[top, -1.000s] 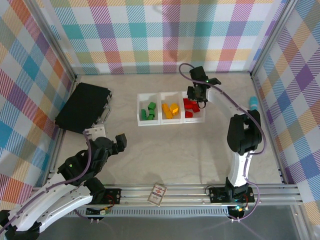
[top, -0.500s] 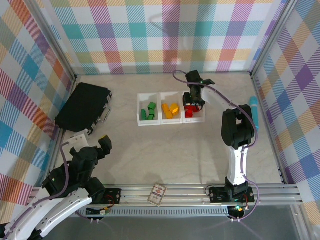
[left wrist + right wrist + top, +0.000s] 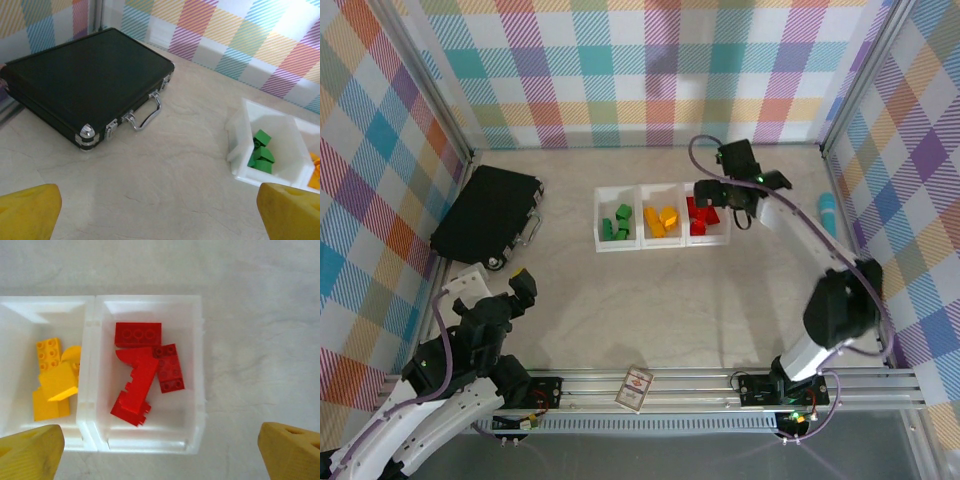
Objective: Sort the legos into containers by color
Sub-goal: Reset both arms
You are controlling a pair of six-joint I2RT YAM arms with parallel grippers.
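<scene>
The containers [image 3: 660, 244] are set in a row running left to right. The left claw [image 3: 160, 212] and right claw [image 3: 160, 455] are spread wide, empty.

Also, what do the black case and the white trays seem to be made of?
The flat black case: probably leatherette or plastic, matte, with shiny metal fittings. The three joined white square trays: likely thin plastic, smooth and slightly glossy walls.

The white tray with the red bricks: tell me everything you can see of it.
The white square open-top plastic tray is the right-hand one of three joined in a row, sitting flat on the pale marbled tabletop. Its walls are thin and glossy. About four red studded plastic bricks lie inside, loosely overlapping.
</scene>
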